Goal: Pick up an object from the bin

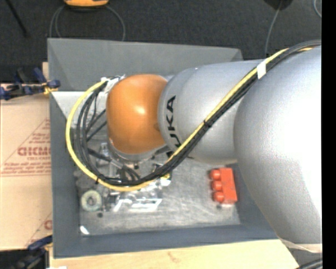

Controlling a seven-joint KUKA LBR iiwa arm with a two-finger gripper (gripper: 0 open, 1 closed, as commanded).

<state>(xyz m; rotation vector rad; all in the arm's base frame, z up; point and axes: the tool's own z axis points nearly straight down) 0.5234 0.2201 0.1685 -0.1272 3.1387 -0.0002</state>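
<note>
Under the orange wrist cover [135,114], our gripper [126,175] sits low in the bin's [61,167] left half; released or clenched, we cannot tell. Closest are a round greyish ring [91,200] and pale clutter [139,202] just beside it; the red studded block [223,185] lies well apart, rightward.

matt grey metal bin [61,217], glossy red plastic block [224,185]

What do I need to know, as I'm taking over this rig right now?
Gripper: low in the bin's left half, under the wrist; state hidden.
Things: grey ring just left of it; red brick apart, to the right; white scrap by the near left corner.
Done: arm is down in the bin; no thing seen held.
Left: grasp one thing, lift it out.
</note>
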